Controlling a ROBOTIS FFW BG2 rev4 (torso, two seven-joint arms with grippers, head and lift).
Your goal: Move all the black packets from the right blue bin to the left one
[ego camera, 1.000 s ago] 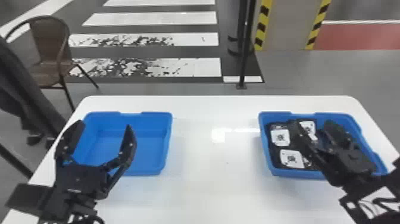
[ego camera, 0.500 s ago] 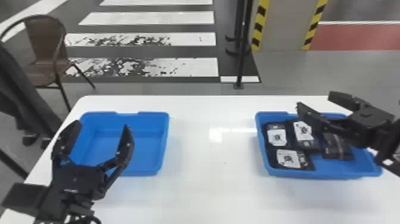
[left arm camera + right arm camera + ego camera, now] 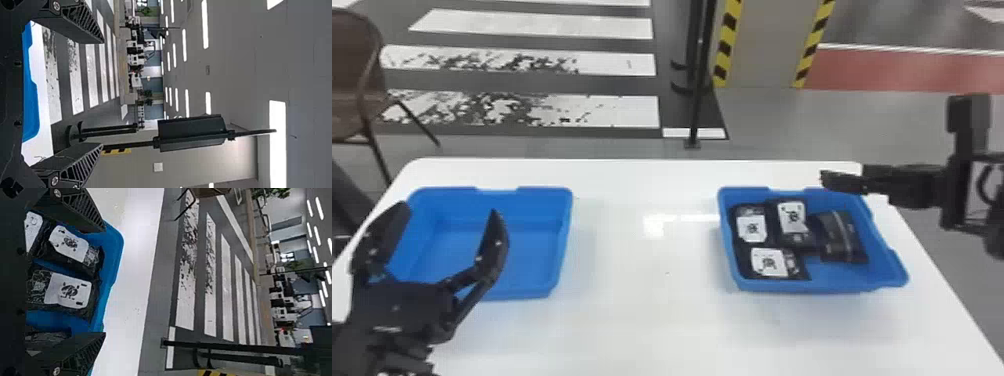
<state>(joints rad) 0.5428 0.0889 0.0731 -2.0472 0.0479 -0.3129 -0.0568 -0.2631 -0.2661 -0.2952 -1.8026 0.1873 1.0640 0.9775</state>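
Desk: the white desk (image 3: 644,320) carries both bins well apart, likely so each arm has its own side and source and goal are not confused.
Right blue bin: this one (image 3: 832,286) is the source, sitting open side up so the packets can be reached from above.
Left blue bin: its bare floor is seen; the bin (image 3: 482,190) looks placed to receive everything.
Left hand: wide and holding nothing, this hand (image 3: 449,210) is by the near, outer side of the left bin, seemingly parked; it may need to give way when a packet is brought over.
Right hand: wide too, with nothing between its fingers, the hand (image 3: 105,281) is by the far, outer part of the right bin. That spread would suit a grasp, but it points more outward than down, so it probably has to tilt before picking.
Black packets: four can be made out, all in the right bin. Three labelled packets (image 3: 772,262) crowd its inner side, white labels up; the striped packet (image 3: 841,237) lies toward the outer side, beside a labelled one, perhaps the easier to pinch alone.
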